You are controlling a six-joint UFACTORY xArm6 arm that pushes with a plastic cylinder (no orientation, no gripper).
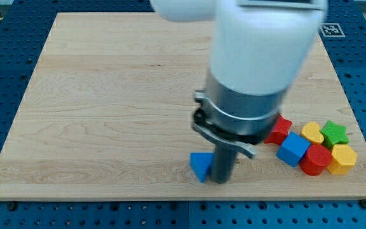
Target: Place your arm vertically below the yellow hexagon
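Your tip (pixel 221 180) down on wooden board (pixel 107 95), near bottom edge, touching or just beside blue triangle block (pixel 200 166) at tip's 9 o'clock. No fingers on your rod, so nothing to open or close. Yellow hexagon (pixel 342 158) at board's right end, well apart from tip, at tip's 3 o'clock. Cluster around it: red block (pixel 316 159) touching at 9, green star (pixel 335 133) at 12, yellow heart block (pixel 311 132), blue cube (pixel 292 149), red star (pixel 278 129) partly hidden behind arm.
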